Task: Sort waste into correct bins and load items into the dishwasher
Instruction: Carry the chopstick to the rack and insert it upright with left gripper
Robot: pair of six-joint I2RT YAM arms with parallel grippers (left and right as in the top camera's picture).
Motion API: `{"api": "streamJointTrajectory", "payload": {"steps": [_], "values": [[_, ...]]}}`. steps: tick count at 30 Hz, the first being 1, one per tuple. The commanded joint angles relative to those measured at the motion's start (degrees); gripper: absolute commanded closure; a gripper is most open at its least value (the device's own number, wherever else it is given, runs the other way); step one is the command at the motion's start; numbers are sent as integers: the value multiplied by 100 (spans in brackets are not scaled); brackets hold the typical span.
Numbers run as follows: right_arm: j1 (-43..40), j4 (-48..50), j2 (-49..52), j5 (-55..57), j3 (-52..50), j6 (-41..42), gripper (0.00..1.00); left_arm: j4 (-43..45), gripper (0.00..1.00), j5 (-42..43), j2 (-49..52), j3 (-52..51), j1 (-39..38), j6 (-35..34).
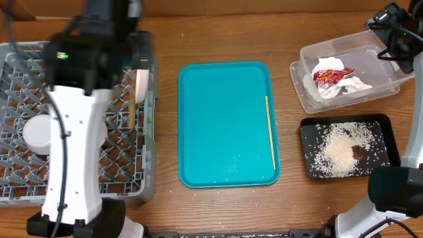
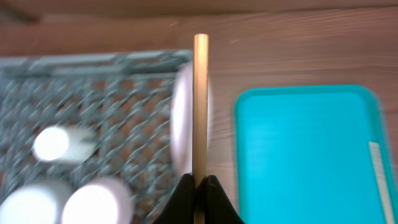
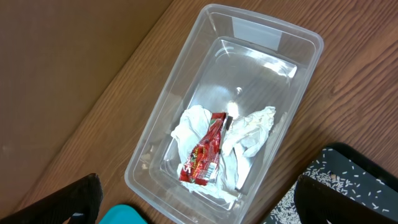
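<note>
Overhead: the left arm hangs over the dish rack, left of the teal tray. 1 loose chopstick lies along the tray's right edge.

Left wrist: the left gripper is clamped on the near end of the held chopstick, above the rack wall left of the tray. It looks light, stiff, thin and smooth, so it may pivot. A hold nearer mid-length would likely be steadier.

Right wrist: the right gripper has its jaws wide apart above the clear tub, right of the tray.
</note>
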Motion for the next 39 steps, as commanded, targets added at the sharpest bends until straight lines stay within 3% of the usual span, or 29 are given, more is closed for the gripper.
{"api": "streamJointTrajectory", "payload": {"steps": [1, 6, 15, 27, 29, 30, 32, 33, 39], "values": [[15, 28, -42, 17, -2, -13, 0, -26, 96, 542, 127, -232, 688, 365], [15, 28, -42, 17, -2, -15, 0, 188, 96, 833, 494, -715, 1351, 918], [15, 28, -42, 17, -2, -15, 0, 621, 96, 833, 1576, -861, 1738, 1381], [15, 28, -42, 17, -2, -13, 0, 833, 95, 981, 2549, -861, 1757, 1128], [15, 28, -42, 17, -2, -13, 0, 863, 80, 984, 2549, -861, 1759, 1088], [15, 28, -42, 17, -2, -13, 0, 879, 67, 984, 2549, -859, 1759, 1075], [15, 28, -42, 17, -2, -13, 0, 907, 30, 984, 2546, -859, 1759, 1075], [15, 28, -42, 17, -2, -13, 0, 909, 21, 984, 2546, -859, 1759, 1073], [15, 28, -42, 17, -2, -13, 0, 678, 18, 1189, 2511, -614, 1759, 824]]}}
